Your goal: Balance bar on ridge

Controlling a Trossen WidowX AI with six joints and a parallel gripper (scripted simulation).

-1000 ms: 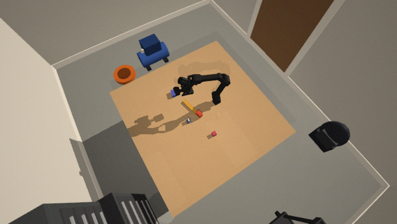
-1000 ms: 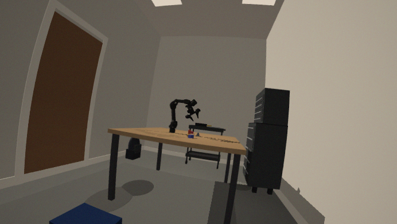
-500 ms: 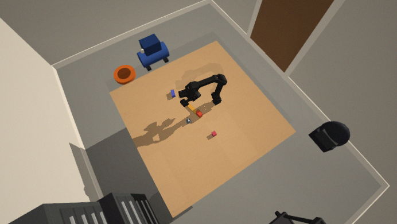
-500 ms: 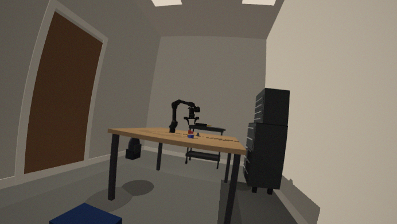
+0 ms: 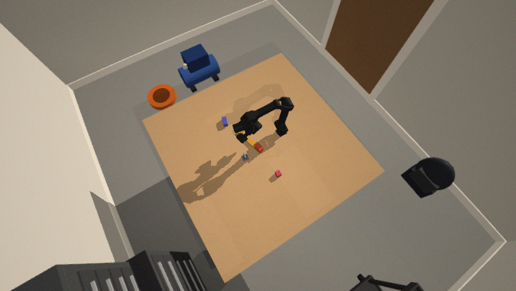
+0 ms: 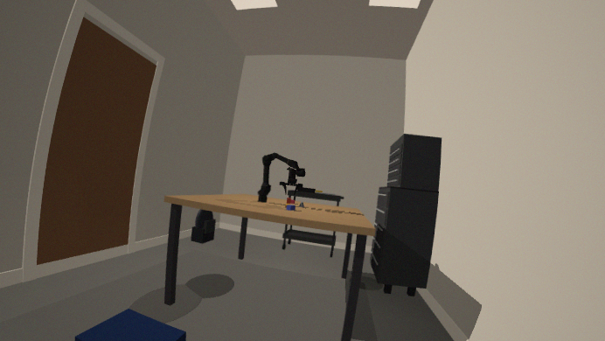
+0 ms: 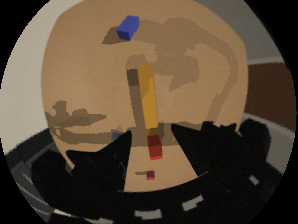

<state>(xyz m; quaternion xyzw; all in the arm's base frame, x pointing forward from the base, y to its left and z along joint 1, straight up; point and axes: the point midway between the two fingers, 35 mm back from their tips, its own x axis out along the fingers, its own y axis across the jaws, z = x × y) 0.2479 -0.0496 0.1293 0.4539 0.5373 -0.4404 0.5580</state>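
Observation:
The orange bar (image 5: pixel 251 142) (image 7: pixel 147 95) lies on the table, with a red block (image 5: pixel 259 148) (image 6: pixel 290 201) (image 7: pixel 155 148) at one end. The arm partly hides the bar in the top view. My gripper (image 5: pixel 248 134) (image 6: pixel 290 191) (image 7: pixel 151 130) is open above the bar. In the wrist view its fingertips stand on either side of the bar near the red end, with nothing held. A small grey piece (image 5: pixel 244 157) (image 6: pixel 302 205) (image 7: pixel 117 134), which looks like the ridge, stands beside the bar. In the wrist view it is partly hidden by the left finger.
A blue block (image 5: pixel 224 121) (image 6: pixel 290 207) (image 7: pixel 128 28) lies beyond the bar's orange end. A small pink cube (image 5: pixel 278 173) (image 7: pixel 150 175) lies past the red end. Both are on the wooden table (image 5: pixel 317 149) (image 6: pixel 210 205).

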